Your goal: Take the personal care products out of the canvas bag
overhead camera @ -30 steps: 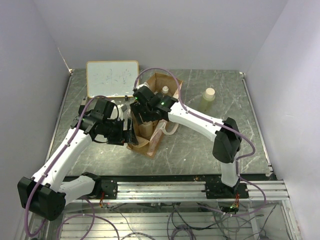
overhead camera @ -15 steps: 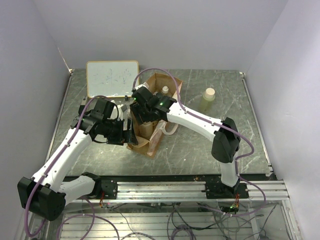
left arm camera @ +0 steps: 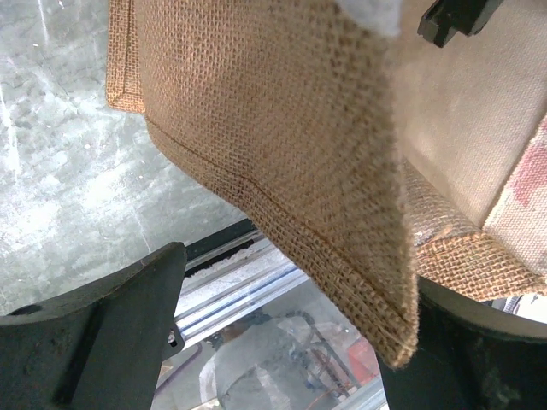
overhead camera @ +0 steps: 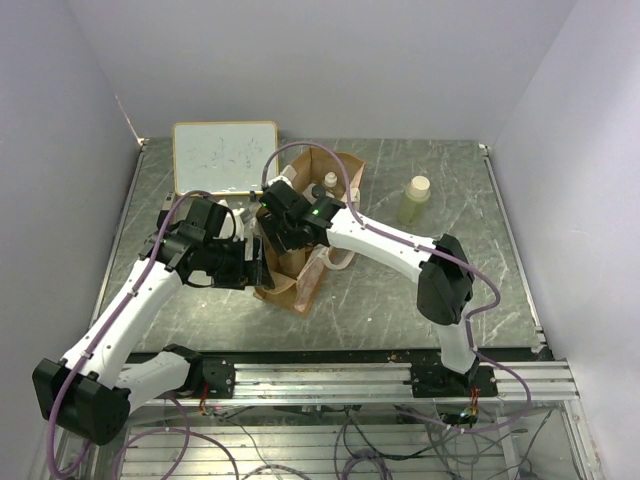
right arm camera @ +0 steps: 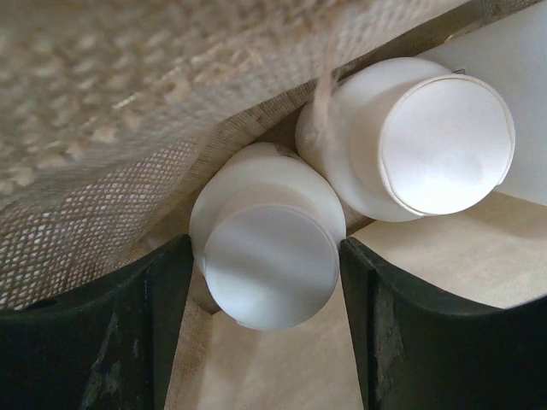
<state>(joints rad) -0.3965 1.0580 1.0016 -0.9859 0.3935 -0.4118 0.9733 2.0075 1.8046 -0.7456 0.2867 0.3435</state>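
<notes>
The right gripper [right arm camera: 265, 249] reached down into the canvas bag [overhead camera: 300, 285]. Its fingers stood narrowly on either side of a white-capped bottle [right arm camera: 269, 269] and close against it, but whether they pressed it could not be told. A second bottle [right arm camera: 436, 141], also white-capped, stood touching the first inside the bag. The left gripper [left arm camera: 295, 282] was spread wide at the bag's near-left side. A corner of the woven cloth hung between its fingers and lay against one of them.

The bag stood on a grey marbled table [overhead camera: 400, 280]. A whiteboard [overhead camera: 225, 155] lay behind it to the left, and a cream-capped bottle [overhead camera: 415, 198] stood well apart to the right. Pale walls [overhead camera: 330, 60] closed the table in on three sides.

From above, the right gripper's fingertips were hidden inside the bag. A small white top [overhead camera: 330, 180] showed at the bag's far end.
</notes>
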